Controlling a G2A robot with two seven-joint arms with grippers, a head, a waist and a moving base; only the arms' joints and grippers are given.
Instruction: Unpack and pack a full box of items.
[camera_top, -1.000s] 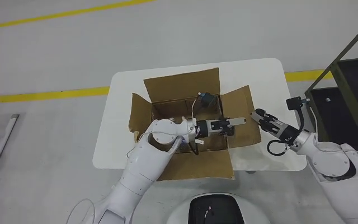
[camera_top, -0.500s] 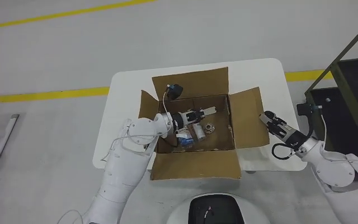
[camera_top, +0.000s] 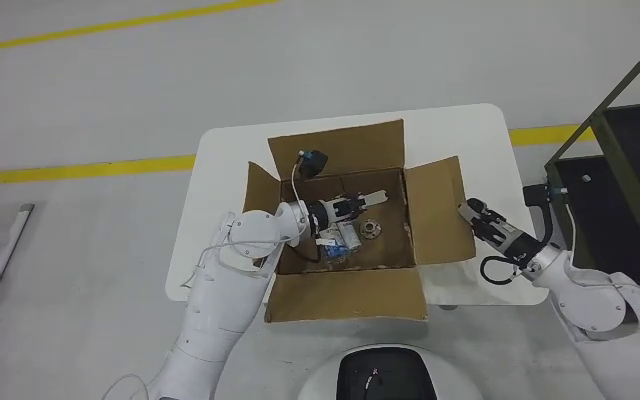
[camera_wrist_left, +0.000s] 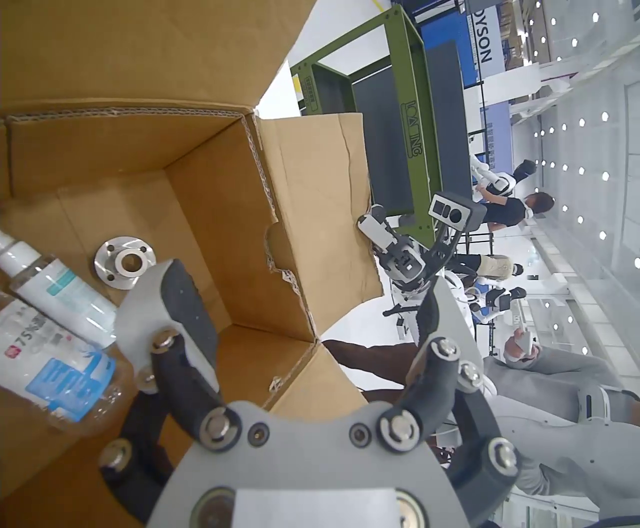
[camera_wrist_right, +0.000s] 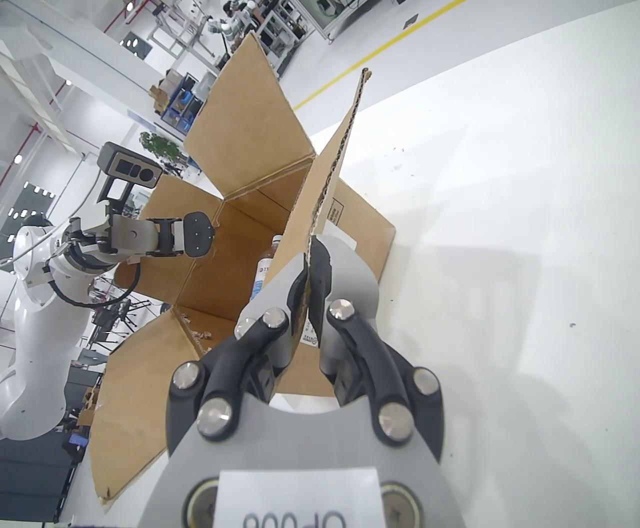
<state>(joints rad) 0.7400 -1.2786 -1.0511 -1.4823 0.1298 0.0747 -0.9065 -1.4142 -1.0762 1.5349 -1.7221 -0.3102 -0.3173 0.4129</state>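
An open cardboard box (camera_top: 338, 150) stands mid-table with all its flaps spread. Inside lie a metal flange (camera_top: 372, 229) (camera_wrist_left: 124, 260), a small spray bottle (camera_wrist_left: 55, 285) and a larger clear bottle with a blue label (camera_wrist_left: 50, 360) (camera_top: 335, 242). My left gripper (camera_top: 375, 196) (camera_wrist_left: 300, 305) hangs open and empty over the box's inside, above the bottles and flange. My right gripper (camera_top: 466, 211) (camera_wrist_right: 310, 272) is shut on the edge of the box's right flap (camera_top: 440, 210) (camera_wrist_right: 335, 165), which stands tilted upward.
The white table (camera_top: 225, 200) has bare room left of the box and behind it. A green cart (camera_top: 600, 150) stands just off the table's right side, close to the right arm.
The left arm has pulled back from the box's right side to its middle, uncovering the items. The box has shifted slightly right. The right gripper stays at the right flap.
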